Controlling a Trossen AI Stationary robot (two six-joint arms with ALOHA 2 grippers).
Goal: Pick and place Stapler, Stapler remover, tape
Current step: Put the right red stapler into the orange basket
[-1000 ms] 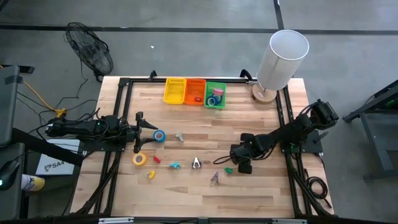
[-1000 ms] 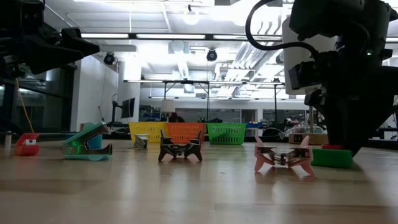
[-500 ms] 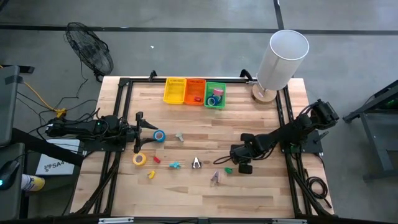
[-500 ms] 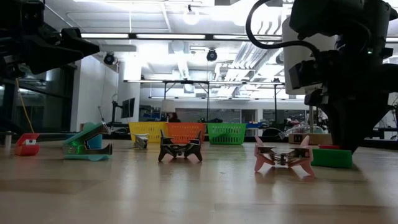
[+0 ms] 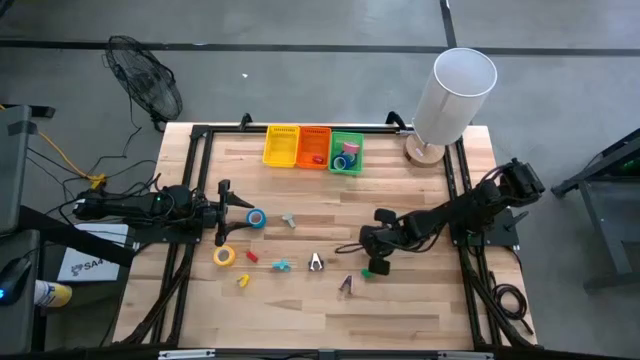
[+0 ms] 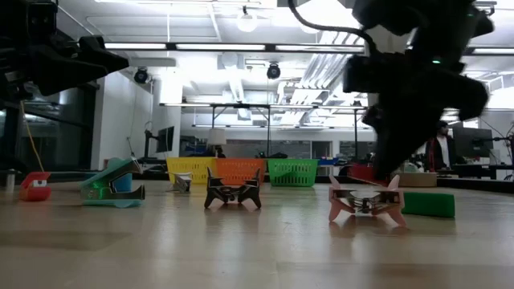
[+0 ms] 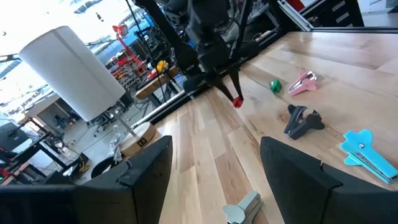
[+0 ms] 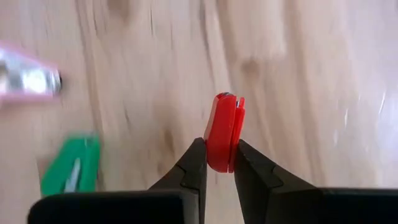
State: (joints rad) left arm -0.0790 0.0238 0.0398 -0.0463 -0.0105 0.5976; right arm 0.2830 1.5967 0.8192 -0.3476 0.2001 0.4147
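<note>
My right gripper (image 5: 364, 248) hangs over the table's right middle, shut on a small red stapler (image 8: 224, 132), which also shows in the left wrist view (image 7: 237, 102). Just below it a green stapler (image 5: 375, 268) lies flat on the wood, with a pink staple remover (image 5: 346, 285) beside it. A black remover (image 5: 316, 262) and a teal one (image 5: 281, 265) lie farther left. A blue tape roll (image 5: 256, 218) and a yellow one (image 5: 224, 256) lie flat near my left gripper (image 7: 214, 180), which waits open at the table's left edge. My right gripper pinches the red stapler's two flat sides (image 8: 219, 155) between its two fingertips (image 8: 195, 163). The fingers slant steeply down from the table's right side. The stapler stands on edge in the hold, sticking out past the fingertips, lifted clear of the table.
Yellow (image 5: 281, 146), orange (image 5: 314, 146) and green (image 5: 346, 152) baskets stand in a row at the far edge; the green one holds tape rolls. A white cylinder (image 5: 452, 95) stands at the far right. A grey remover (image 5: 288, 219) and small red (image 5: 252, 256) and yellow (image 5: 242, 281) pieces lie left of centre.
My right gripper has gone toward the table's left edge and a little up, tipping less steeply. The red stapler, which lay beside the green one, is now lifted clear of the table in the gripper. The green stapler has stayed where it was.
</note>
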